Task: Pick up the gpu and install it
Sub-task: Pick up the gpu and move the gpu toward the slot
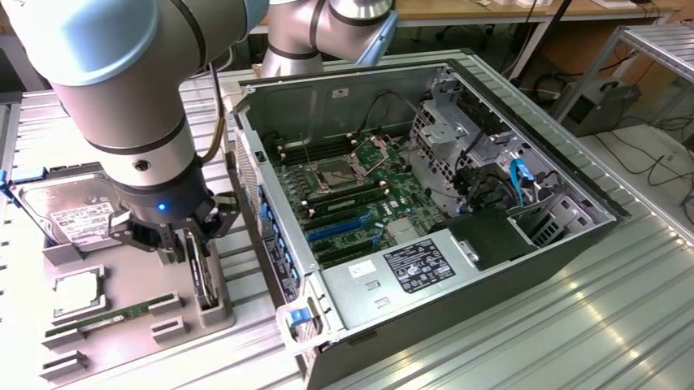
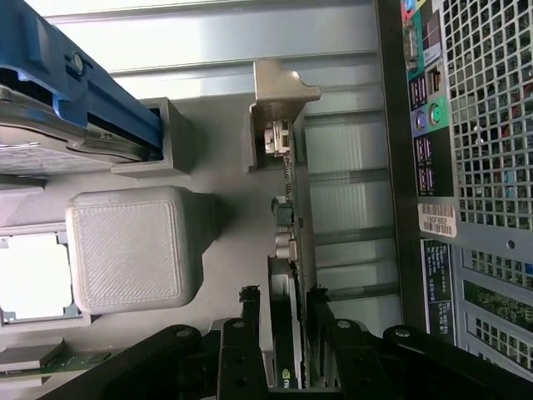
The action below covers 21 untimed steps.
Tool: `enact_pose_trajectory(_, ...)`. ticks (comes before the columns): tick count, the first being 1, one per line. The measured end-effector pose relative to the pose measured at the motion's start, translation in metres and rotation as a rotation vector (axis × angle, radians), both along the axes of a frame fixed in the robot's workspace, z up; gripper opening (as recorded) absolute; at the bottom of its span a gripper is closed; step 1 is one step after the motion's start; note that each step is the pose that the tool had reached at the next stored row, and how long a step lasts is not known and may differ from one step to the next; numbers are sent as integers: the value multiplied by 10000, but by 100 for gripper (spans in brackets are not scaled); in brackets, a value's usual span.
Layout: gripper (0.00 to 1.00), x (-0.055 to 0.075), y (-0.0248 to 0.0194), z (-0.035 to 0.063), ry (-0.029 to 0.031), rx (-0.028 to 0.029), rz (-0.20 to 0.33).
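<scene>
At the exterior view's left, the grey parts tray [image 1: 136, 272] sits on the slatted metal surface [image 1: 607, 325] and carries a hard drive [image 1: 76, 215], a processor [image 1: 74, 292] and a memory stick [image 1: 109, 318]. Next along, the arm stands directly over the tray's right edge with the gripper [image 1: 187, 248] lowered onto the gpu [image 1: 201, 280], which stands on edge in its holder slot. In the wrist view the jaws sit one on each side of the gpu [image 2: 290, 217], still part open, so I judge them not to be pinching it yet. Its silver bracket [image 2: 279, 92] is at the far end. The card is seated in the tray, not raised. Step in hand, by my assessment: the grasp, with the lift not yet made. Further right lies the open computer case [image 1: 325, 106], its blue expansion slots [image 1: 338, 231] unoccupied. In my judgement the next move calls for a firm hold and a straight draw clear of the holder walls.
</scene>
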<state>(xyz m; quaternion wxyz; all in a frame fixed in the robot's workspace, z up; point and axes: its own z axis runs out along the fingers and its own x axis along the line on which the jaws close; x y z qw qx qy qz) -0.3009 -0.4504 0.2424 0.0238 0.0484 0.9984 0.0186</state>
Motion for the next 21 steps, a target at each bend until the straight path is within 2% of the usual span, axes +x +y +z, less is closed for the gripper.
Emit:
enact_pose_trajectory(5, 35, 0, -2, 0, 0, -1, 0)
enact_pose_trajectory(6, 27, 0, -2, 0, 0, 0, -1)
enact_pose_trajectory(8, 27, 0, -2, 0, 0, 0, 3)
enact_pose_trajectory(14, 26, 2, -3, 4, -4, 3, 652)
enact_pose_trajectory(17, 26, 10, -4, 38, 5, 3, 838)
enact_pose_trajectory(21, 26, 28, -6, 141, 31, 9, 1027)
